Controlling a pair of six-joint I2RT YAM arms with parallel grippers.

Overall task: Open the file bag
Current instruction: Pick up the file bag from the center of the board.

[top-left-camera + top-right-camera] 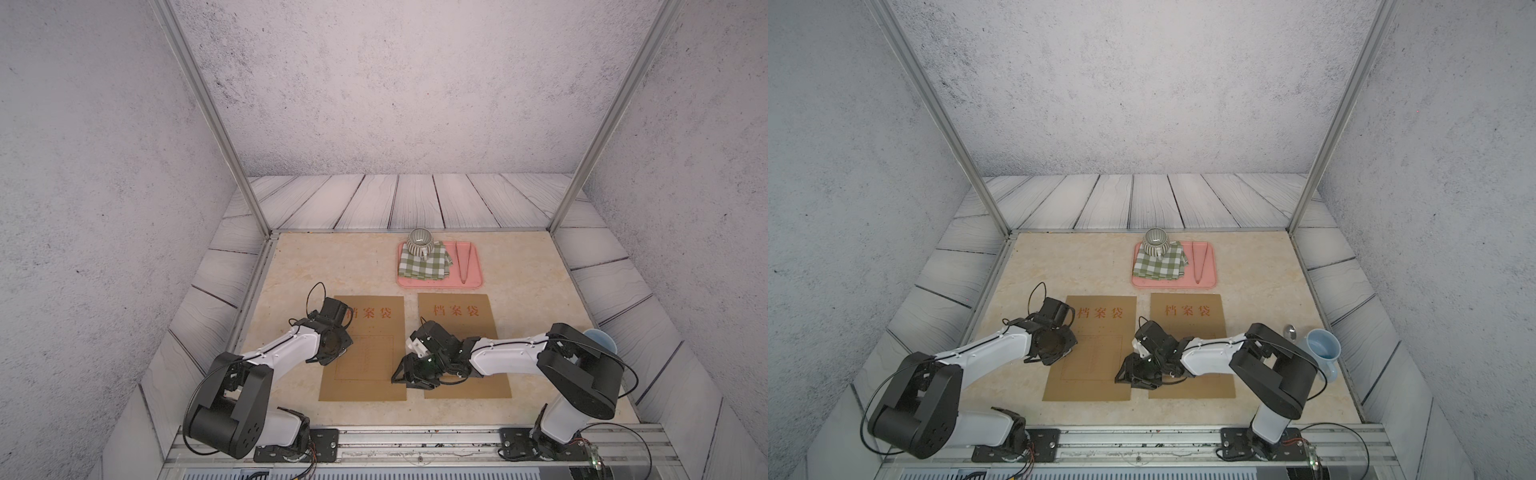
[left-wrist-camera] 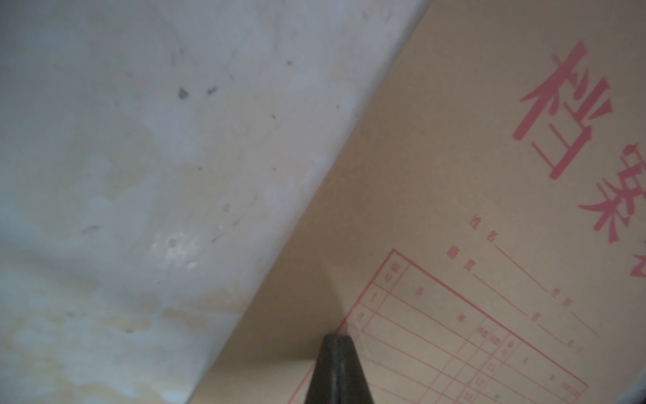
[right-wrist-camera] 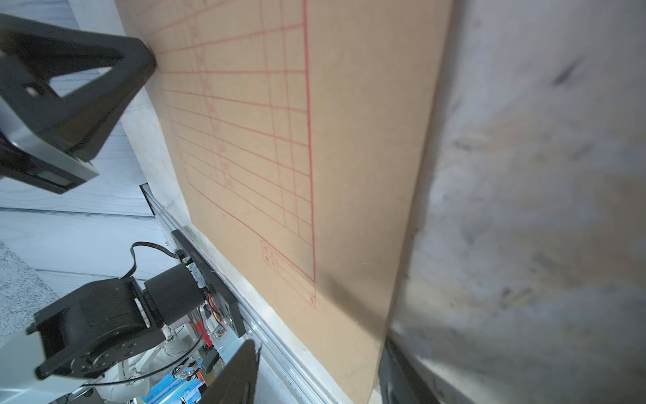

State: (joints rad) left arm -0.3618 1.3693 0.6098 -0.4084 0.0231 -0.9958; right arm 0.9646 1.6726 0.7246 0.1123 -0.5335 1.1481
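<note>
Two brown file bags lie flat on the desk [image 1: 332, 266] in both top views, lower centre of the frame: the left bag [image 1: 374, 353] and the right bag [image 1: 455, 311], side by side with a bare strip between them. The left end effector [image 1: 334, 353] points down onto the left bag near its left edge. The right end effector [image 1: 409, 380] sits low over the strip, at the left bag's right edge. Above the bags in the frame, a pink tray [image 1: 440, 284] carries a striped cup [image 1: 419, 243], a checked cloth [image 1: 424, 264] and tongs [image 1: 463, 262]. In a top view a blue mug [image 1: 1323, 347] stands at the right, behind the right arm.

In the left wrist view, the left end effector [image 2: 335, 346] is clenched with nothing held. Its joined tips rest on the left bag [image 2: 437, 175] at the side line of the red printed grid.

In the right wrist view, the right end effector [image 3: 316, 349] is released. Its fingers [image 3: 237, 377] stand well apart, with the left bag's [image 3: 349, 140] edge between them.
</note>
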